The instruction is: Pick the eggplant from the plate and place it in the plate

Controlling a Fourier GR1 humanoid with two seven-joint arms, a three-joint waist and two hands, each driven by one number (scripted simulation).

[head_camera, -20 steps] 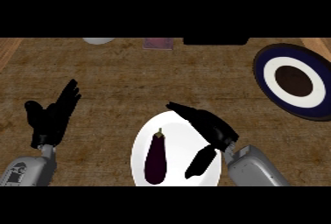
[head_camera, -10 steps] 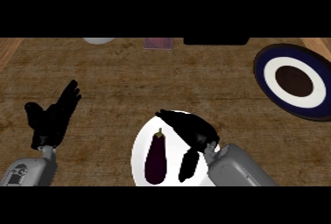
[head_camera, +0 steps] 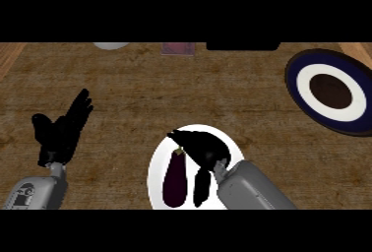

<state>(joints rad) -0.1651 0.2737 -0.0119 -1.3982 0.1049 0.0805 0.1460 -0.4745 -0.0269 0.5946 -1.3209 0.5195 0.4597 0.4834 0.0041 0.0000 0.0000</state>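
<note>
The eggplant (head_camera: 175, 180) lies on the white plate (head_camera: 157, 170) near the table's front edge, the right hand (head_camera: 204, 150) curled just beside its stem without pinching it, the left hand (head_camera: 62, 130) spread open.

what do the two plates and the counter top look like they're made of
White plate: plain, even white, probably glazed ceramic, though plastic can't be ruled out. Ringed plate: dark blue, white and brown bands with a smooth surface, likely painted or glazed ceramic. Counter top: brown with fine streaky grain, looks like matte wood or a wood-look laminate.
</note>
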